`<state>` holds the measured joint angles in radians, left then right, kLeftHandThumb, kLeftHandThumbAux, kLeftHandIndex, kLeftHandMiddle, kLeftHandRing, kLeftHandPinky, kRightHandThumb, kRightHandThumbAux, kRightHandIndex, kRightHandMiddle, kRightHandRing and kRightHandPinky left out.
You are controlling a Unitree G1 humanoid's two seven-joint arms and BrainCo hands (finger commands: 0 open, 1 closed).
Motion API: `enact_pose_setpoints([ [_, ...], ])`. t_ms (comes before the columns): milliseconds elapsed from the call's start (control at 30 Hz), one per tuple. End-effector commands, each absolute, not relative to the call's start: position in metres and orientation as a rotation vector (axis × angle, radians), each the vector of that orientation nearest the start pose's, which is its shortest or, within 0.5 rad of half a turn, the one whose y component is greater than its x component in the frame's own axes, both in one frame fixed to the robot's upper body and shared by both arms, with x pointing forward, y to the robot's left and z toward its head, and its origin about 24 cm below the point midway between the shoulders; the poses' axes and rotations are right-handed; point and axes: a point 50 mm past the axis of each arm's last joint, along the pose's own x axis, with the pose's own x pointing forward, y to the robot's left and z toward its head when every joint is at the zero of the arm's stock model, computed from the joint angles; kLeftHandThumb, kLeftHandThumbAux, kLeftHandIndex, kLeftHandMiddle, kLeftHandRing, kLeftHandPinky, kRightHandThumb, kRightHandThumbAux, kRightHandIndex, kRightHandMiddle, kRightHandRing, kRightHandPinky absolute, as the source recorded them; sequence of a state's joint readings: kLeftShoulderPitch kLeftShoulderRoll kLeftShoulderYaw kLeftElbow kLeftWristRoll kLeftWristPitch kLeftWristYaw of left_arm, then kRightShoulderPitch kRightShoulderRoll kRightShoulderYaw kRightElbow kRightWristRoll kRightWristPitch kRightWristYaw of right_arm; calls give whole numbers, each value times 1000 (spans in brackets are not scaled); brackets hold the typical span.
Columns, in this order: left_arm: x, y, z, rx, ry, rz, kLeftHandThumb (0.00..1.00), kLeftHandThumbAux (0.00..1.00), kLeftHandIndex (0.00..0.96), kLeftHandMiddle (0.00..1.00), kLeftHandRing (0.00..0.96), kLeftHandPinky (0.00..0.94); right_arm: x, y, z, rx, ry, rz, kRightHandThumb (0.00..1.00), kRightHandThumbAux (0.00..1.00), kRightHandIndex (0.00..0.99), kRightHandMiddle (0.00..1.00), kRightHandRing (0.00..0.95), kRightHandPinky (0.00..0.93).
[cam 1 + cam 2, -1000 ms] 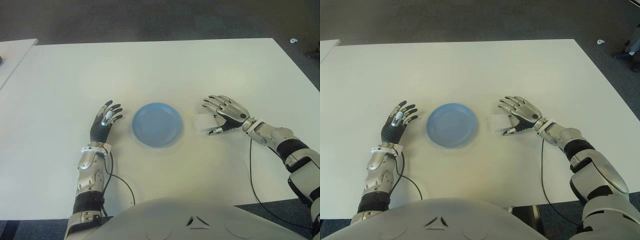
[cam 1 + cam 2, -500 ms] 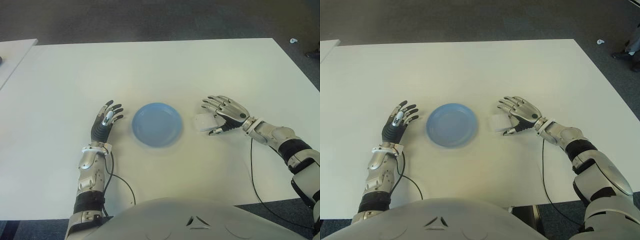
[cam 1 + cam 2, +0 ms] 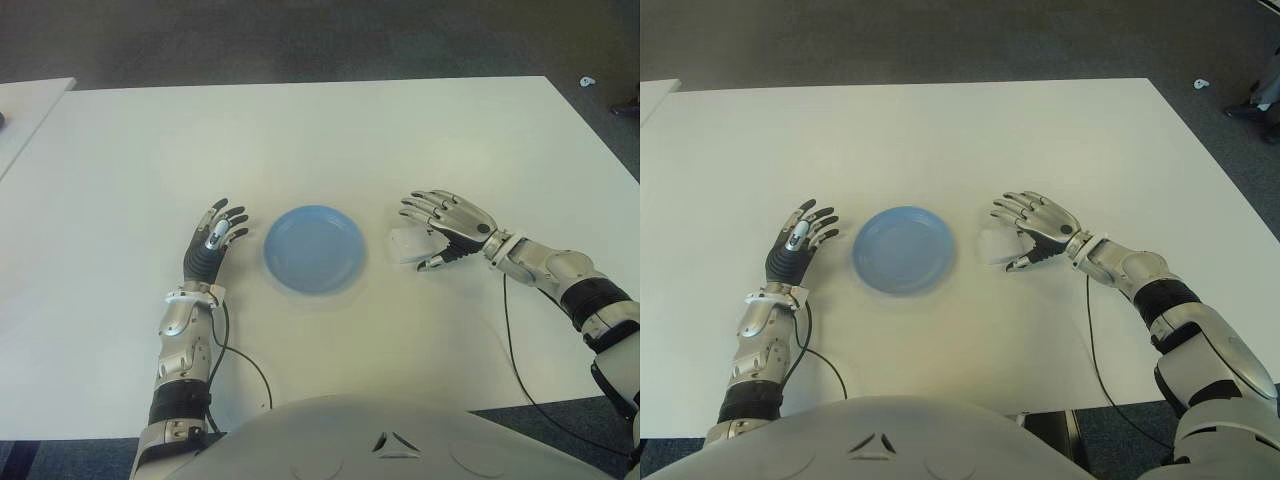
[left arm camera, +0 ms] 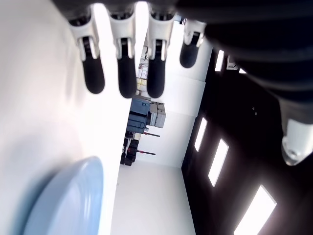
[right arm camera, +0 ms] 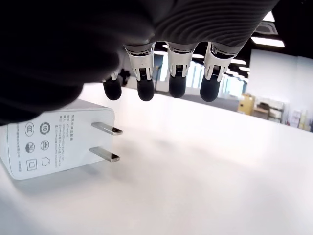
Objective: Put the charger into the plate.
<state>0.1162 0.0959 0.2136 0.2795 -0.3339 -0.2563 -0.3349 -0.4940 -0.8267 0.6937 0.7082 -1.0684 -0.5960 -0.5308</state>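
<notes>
The white charger point(image 3: 406, 246) lies flat on the table just right of the blue plate point(image 3: 277, 250). In the right wrist view the charger point(image 5: 54, 139) has its two metal prongs pointing out sideways. My right hand point(image 3: 443, 222) hovers over the charger's right side. Its fingers point(image 5: 177, 83) are spread and stretched above the charger, holding nothing. My left hand point(image 3: 211, 243) shows flat and open on the plate's left side, and the plate's rim point(image 4: 68, 200) appears in its wrist view. The plate holds nothing.
The white table point(image 3: 320, 140) stretches wide behind the plate. A second white table point(image 3: 20, 110) stands at the far left. Dark carpet lies past the far edge, with a small white object point(image 3: 586, 82) on it. Thin black cables point(image 3: 515, 350) trail from both forearms.
My right hand has crept slightly left and farther over the charger. The charger, the plate and my left hand have stayed in place.
</notes>
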Motion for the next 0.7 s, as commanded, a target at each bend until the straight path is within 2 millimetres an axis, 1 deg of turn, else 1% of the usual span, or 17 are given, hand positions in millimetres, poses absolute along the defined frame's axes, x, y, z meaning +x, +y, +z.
enact_pose_setpoints([
  [33, 210, 217, -17, -229, 68, 4, 0, 476, 138, 253, 265, 271, 276, -237, 25, -1770, -413, 777, 269, 361, 0, 0, 0, 0],
  [167, 210, 217, -17, -224, 67, 4, 0, 475, 137, 252, 264, 273, 278, -233, 33, -1773, -390, 827, 271, 369, 0, 0, 0, 0],
  [433, 211, 214, -17, -229, 62, -4, 0, 471, 142, 260, 270, 278, 278, -232, 36, -1800, -330, 894, 286, 384, 0, 0, 0, 0],
  [700, 211, 214, -16, -229, 59, -2, 0, 466, 144, 263, 273, 281, 279, -230, 41, -1816, -317, 914, 312, 404, 0, 0, 0, 0],
])
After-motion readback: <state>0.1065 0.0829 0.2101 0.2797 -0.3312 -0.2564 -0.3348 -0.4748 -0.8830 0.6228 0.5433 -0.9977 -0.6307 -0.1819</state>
